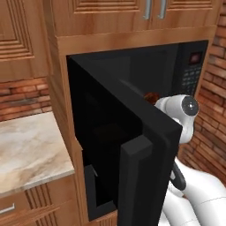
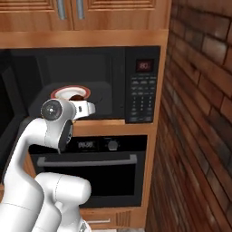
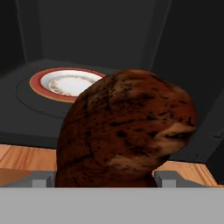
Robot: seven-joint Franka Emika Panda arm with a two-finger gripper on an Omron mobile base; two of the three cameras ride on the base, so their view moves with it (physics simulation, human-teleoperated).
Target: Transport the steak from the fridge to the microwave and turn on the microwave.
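Steak [image 3: 127, 131] right up against the hand camera: lumpy dark reddish-brown chunk, black flecks all over, a paler tan patch with a dark crease toward its right side, rounded on top. Held up in the air at the mouth of the microwave [image 2: 90, 59], not set down on anything yet, hanging just over the front edge of the cavity floor with the wooden shelf lip below. Gripper [image 3: 105, 178] pinching the steak, going by the two grey fingertips [image 3: 41, 179] poking out at either side of its base, jaws closed in on the meat, though the contact itself hidden under the chunk. Further in, sitting on the dark round turntable: a white plate [image 3: 65, 83] with a red rim and a faint gold pattern ring, well apart from the steak and off to the left of it in the hand view. From the right base view, just a small dark bit of steak [image 2: 77, 98] peeking over the white wrist, plate rim [image 2: 59, 92] behind it. From the left base view, a reddish-brown sliver [image 1: 152, 96] past the edge of the open microwave door [image 1: 128, 150], swung wide toward the camera. Button panel [image 2: 142, 97] with small red display on the right of the unit, black oven [image 2: 90, 167] with long bar handle below, wooden cabinets [image 2: 81, 13] above, brick wall [image 2: 199, 113] on the right, marble counter [image 1: 26, 150] off to the left.
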